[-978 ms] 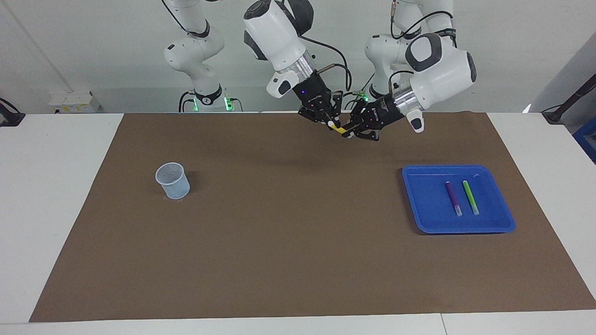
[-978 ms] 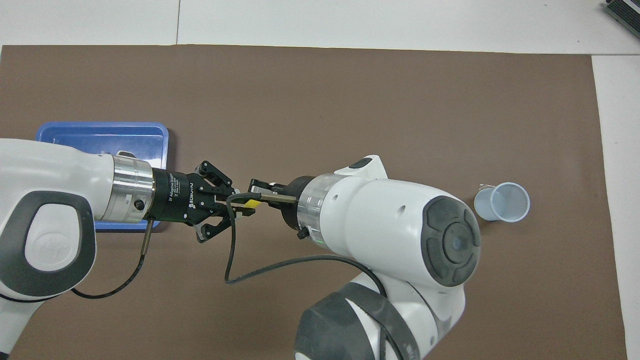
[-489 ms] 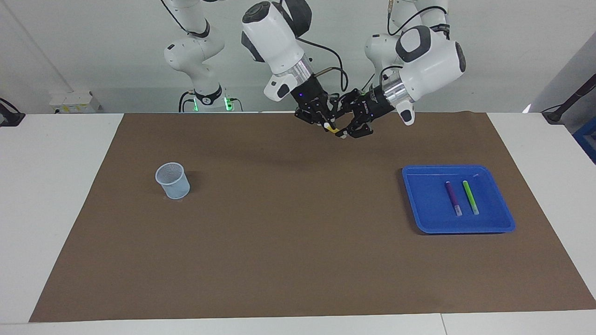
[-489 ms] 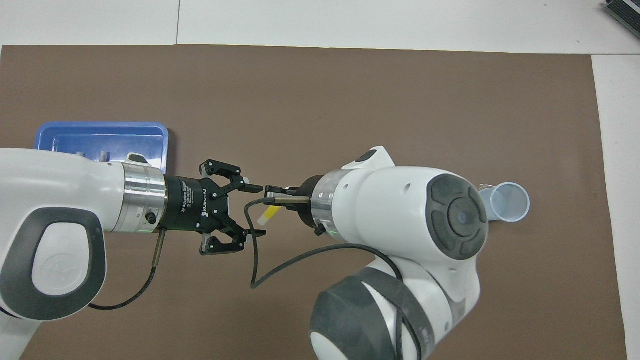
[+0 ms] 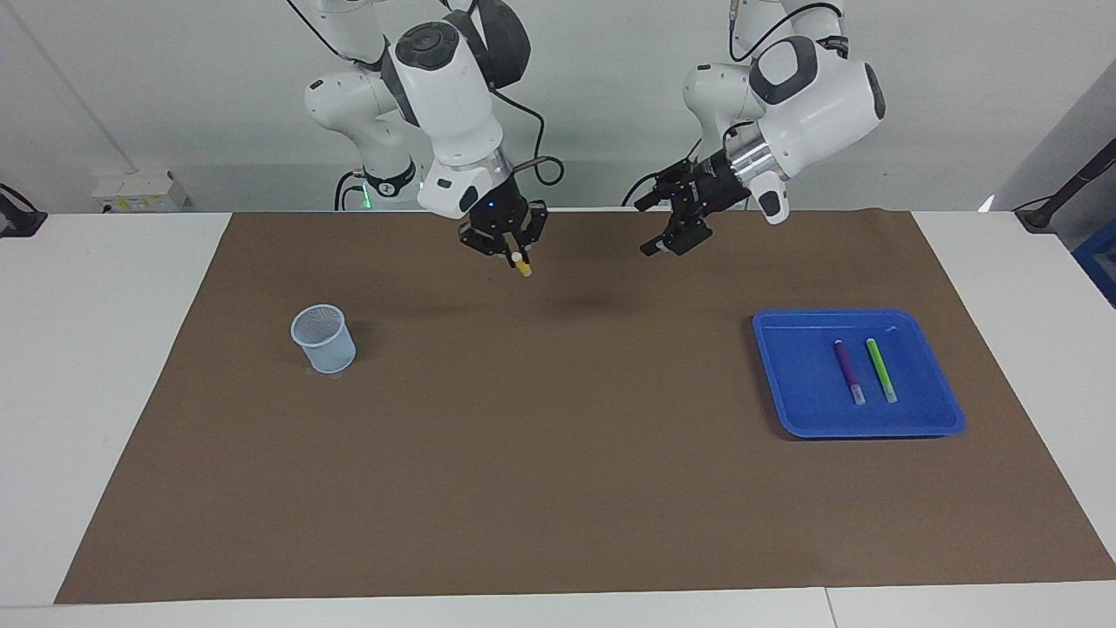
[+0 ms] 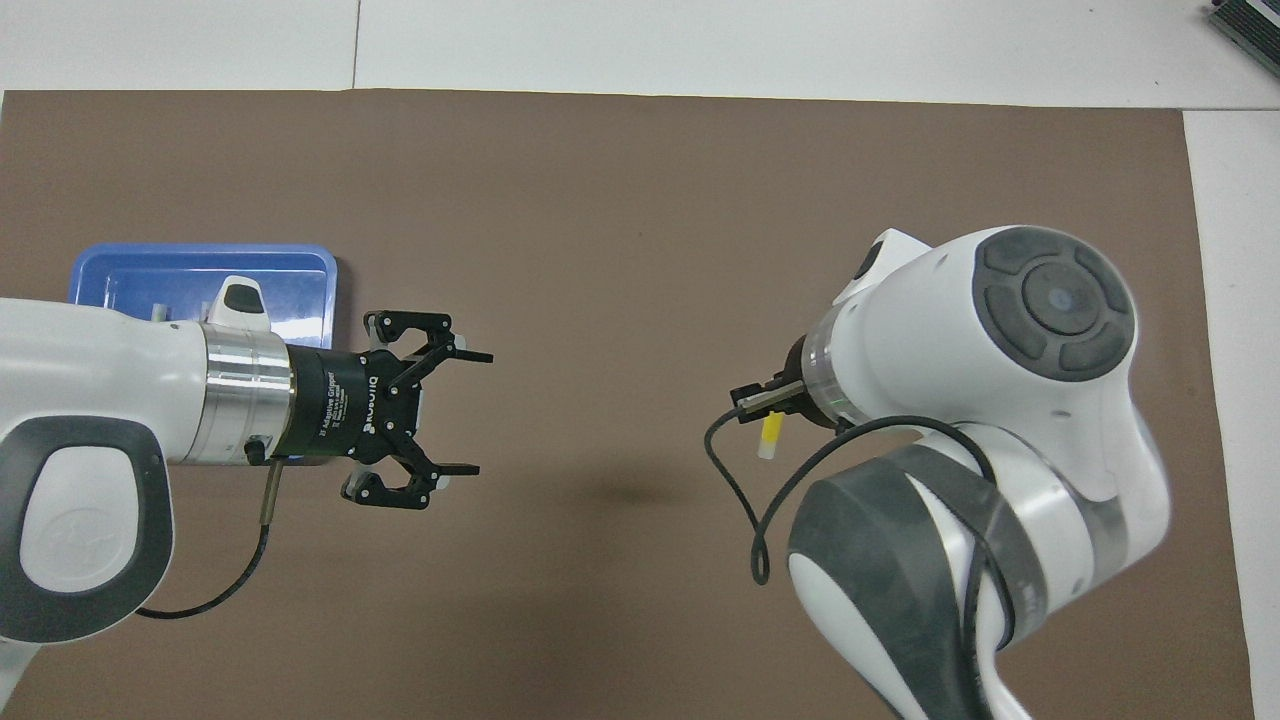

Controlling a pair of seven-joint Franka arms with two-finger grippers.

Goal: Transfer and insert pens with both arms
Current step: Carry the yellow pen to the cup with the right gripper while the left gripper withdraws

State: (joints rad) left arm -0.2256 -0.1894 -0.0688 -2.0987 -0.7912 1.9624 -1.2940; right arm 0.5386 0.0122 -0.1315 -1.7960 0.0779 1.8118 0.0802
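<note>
With the handover done, the left pincer has let go and risen a little, its fingers spread wide and empty over the mat. The right pincer has swung away toward the cup, clenched on the yellow pen, which hangs nearly upright above the bench. Purple pen and green pen lie side by side in the tray. Judged from this, the carry to the cup comes next, with two pens left.
</note>
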